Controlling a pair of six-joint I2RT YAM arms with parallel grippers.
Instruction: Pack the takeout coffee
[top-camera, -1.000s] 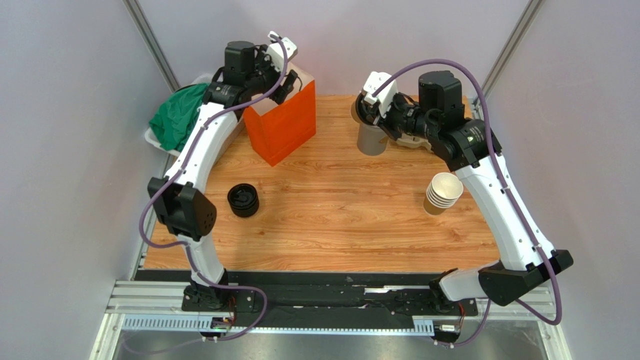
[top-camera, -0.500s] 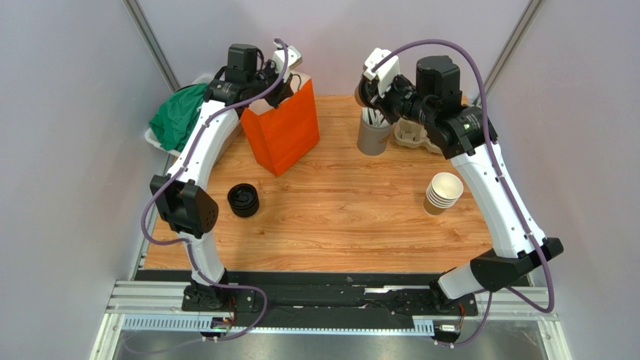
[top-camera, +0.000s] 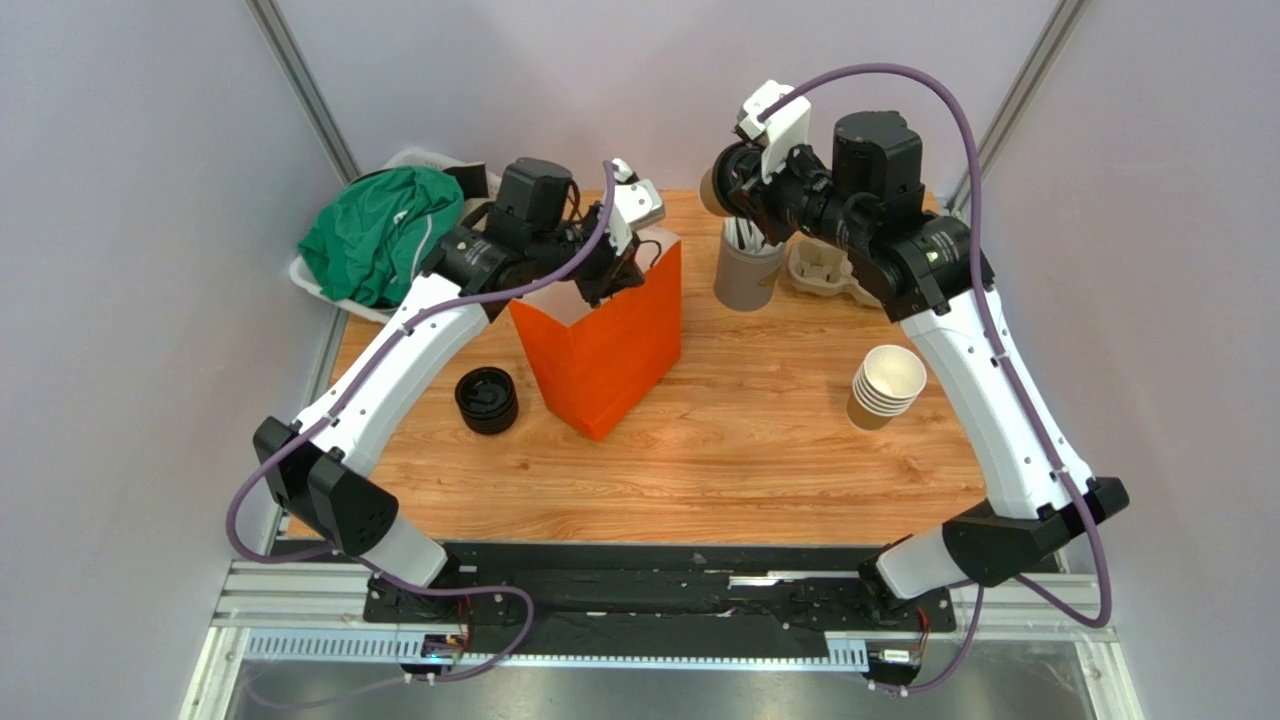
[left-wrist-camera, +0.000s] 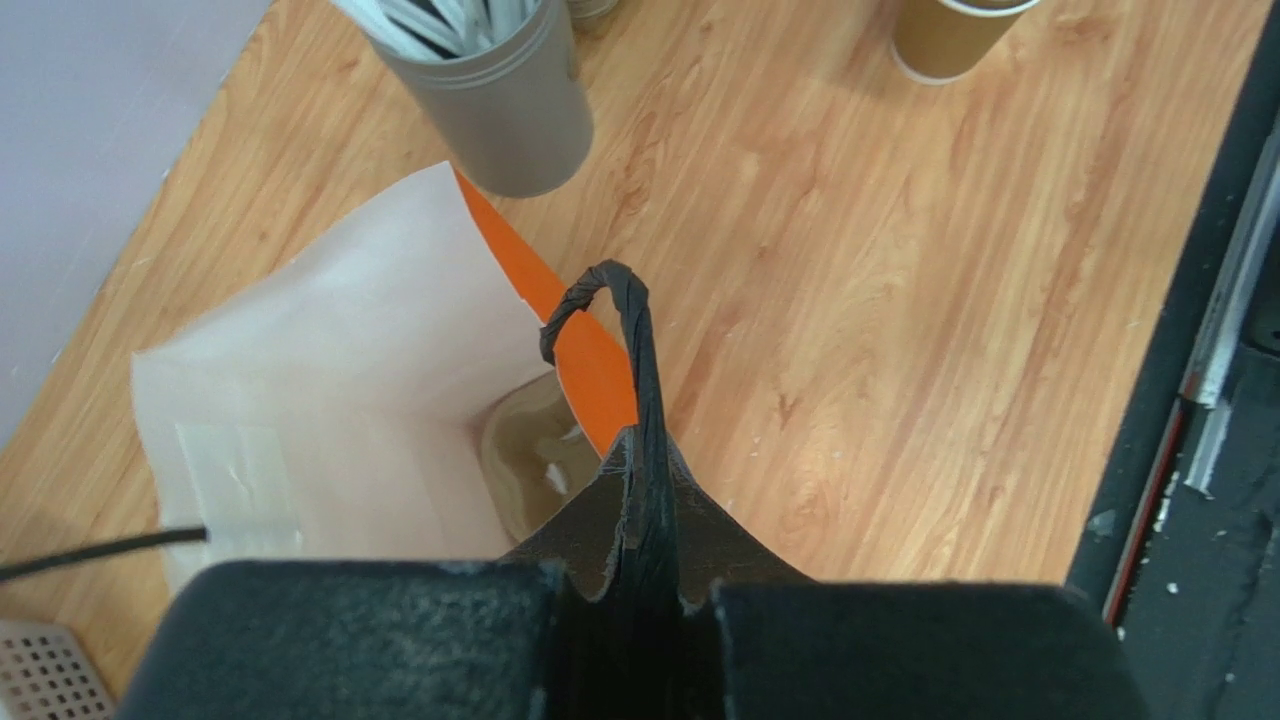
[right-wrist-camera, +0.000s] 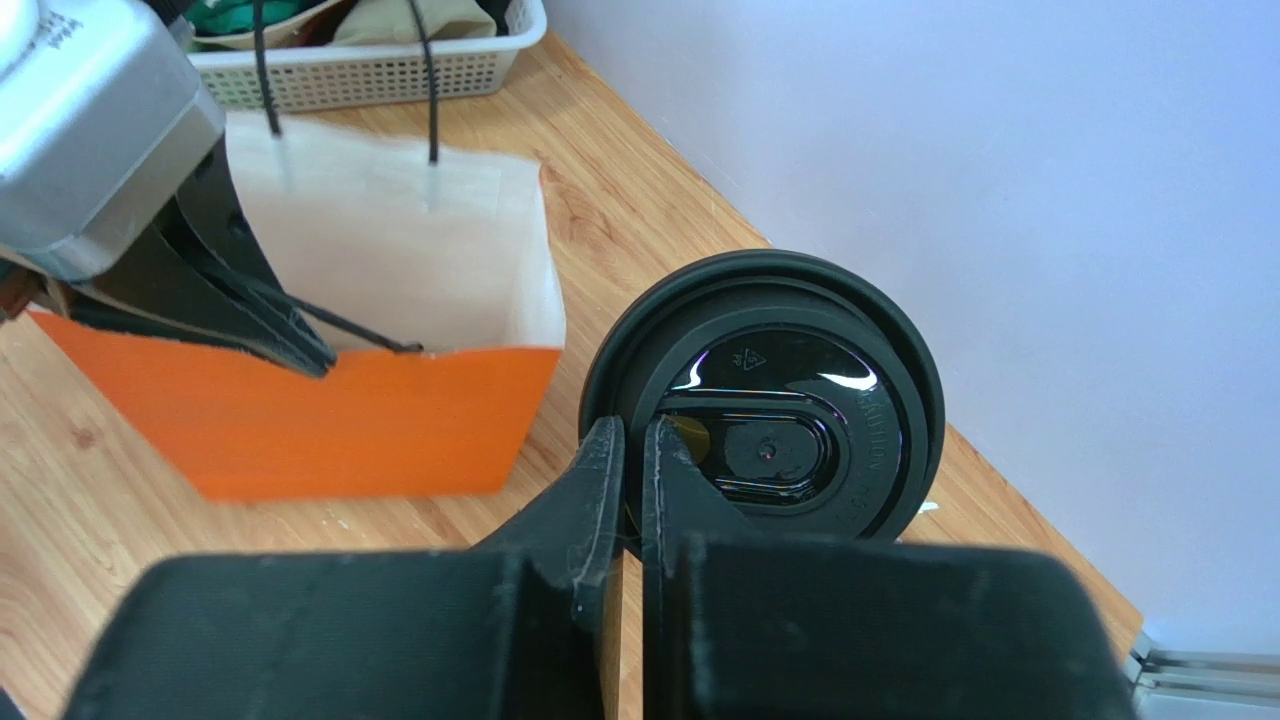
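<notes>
Two arms reach over the wooden table (top-camera: 751, 435). An orange paper bag (top-camera: 609, 353) stands upright left of centre with its mouth open and its pale lining showing. At the far left corner, a green cloth (top-camera: 376, 233) is heaped in a white basket (top-camera: 323, 293). Right of the bag, near the far edge, stands a grey cup of white straws (top-camera: 744, 270), with a cardboard cup tray (top-camera: 827, 270) just beside it. A stack of tan cups (top-camera: 884, 387) sits towards the right edge, and a short stack of black lids (top-camera: 486, 401) rests left of the bag.

The takeout coffee (right-wrist-camera: 774, 450) is held up off the table by the straw cup, to the right of the bag and apart from it, with its black lid (right-wrist-camera: 751, 300) on. The right gripper (right-wrist-camera: 631, 465) is pressed together on its rim. The left gripper (left-wrist-camera: 639, 600) is clamped tight on one of the bag's black cord handles (left-wrist-camera: 639, 345).
</notes>
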